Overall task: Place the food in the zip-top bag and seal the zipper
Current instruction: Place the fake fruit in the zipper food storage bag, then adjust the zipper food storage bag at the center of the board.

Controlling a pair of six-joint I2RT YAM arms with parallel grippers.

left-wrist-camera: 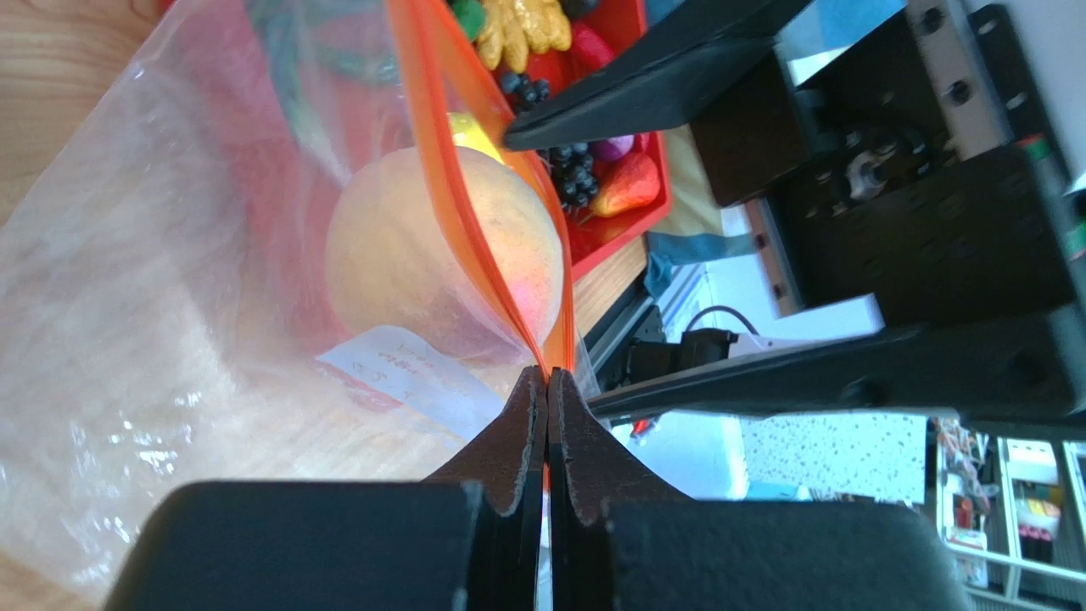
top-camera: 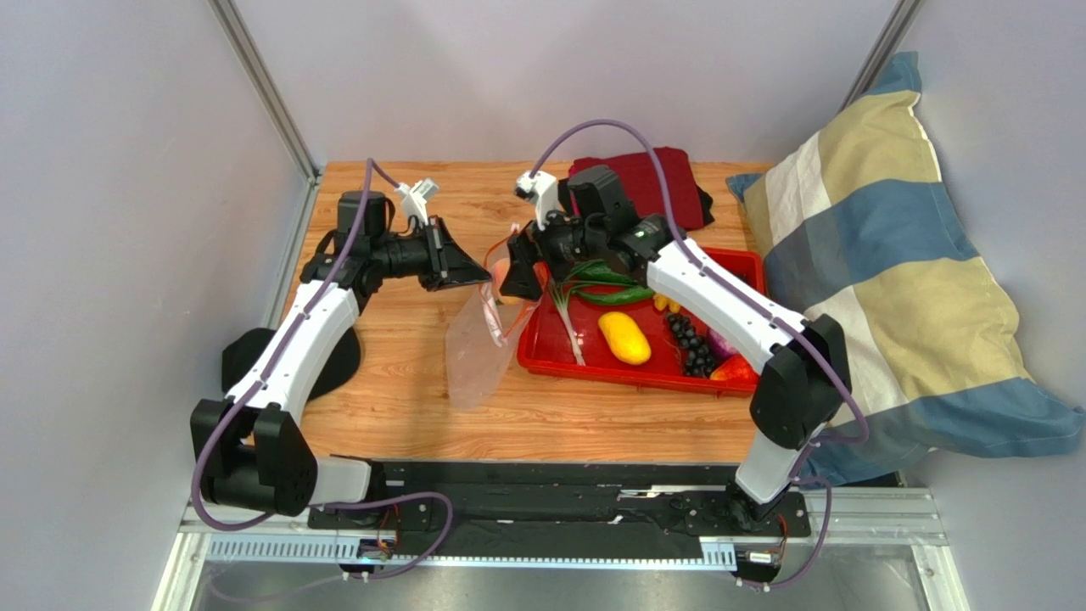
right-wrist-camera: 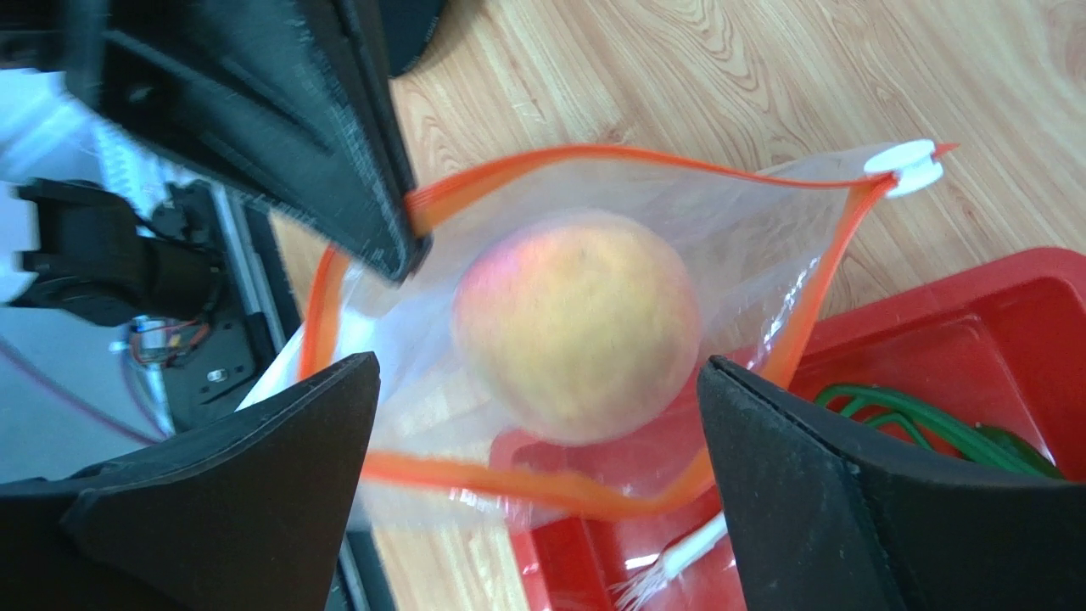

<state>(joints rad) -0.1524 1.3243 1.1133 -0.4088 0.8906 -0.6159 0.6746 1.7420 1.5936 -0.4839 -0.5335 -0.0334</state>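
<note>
Pinching the thin orange-red zipper strip point(right-wrist-camera: 599, 153) between tightly closed jaws, the left gripper point(left-wrist-camera: 548, 377) holds up one edge of the clear crinkly plastic zip-top bag point(left-wrist-camera: 153, 331). The mouth of the bag stands open over the wooden table point(top-camera: 408, 382). The round pink-orange toy peach point(right-wrist-camera: 574, 325) is inside the bag, just below the mouth, and looks a little blurred in the right wrist view. The right gripper point(right-wrist-camera: 538, 369) is over the mouth with its jaws spread wide, gripping nothing. The yellow oval fruit point(top-camera: 623, 337) and the dark grape bunch point(top-camera: 690, 344) lie in the red rectangular plastic tray point(top-camera: 561, 369), just beside the bag.
</note>
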